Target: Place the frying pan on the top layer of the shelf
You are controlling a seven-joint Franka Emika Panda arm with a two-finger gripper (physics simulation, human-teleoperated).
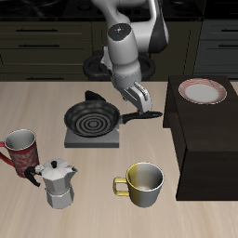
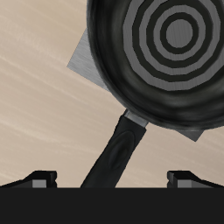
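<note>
The round black frying pan [image 1: 90,117] [image 2: 162,52] sits on a grey square burner [image 1: 93,137] [image 2: 83,63]. Its long black handle [image 1: 141,116] [image 2: 118,149] points toward the shelf [image 1: 206,139], a big dark boxy unit beside the burner. My gripper [image 1: 140,99] [image 2: 112,179] hovers just above the handle's outer part. It is open, with nothing held. In the wrist view the handle runs between the two fingertips [image 2: 39,178], clear of both.
A white plate with a red rim [image 1: 203,90] lies on the shelf's top at its far end. Nearer the table's front edge stand a red mug [image 1: 20,145], a silver moka pot [image 1: 58,182] and a yellow mug [image 1: 144,182]. Dark cabinets line the back.
</note>
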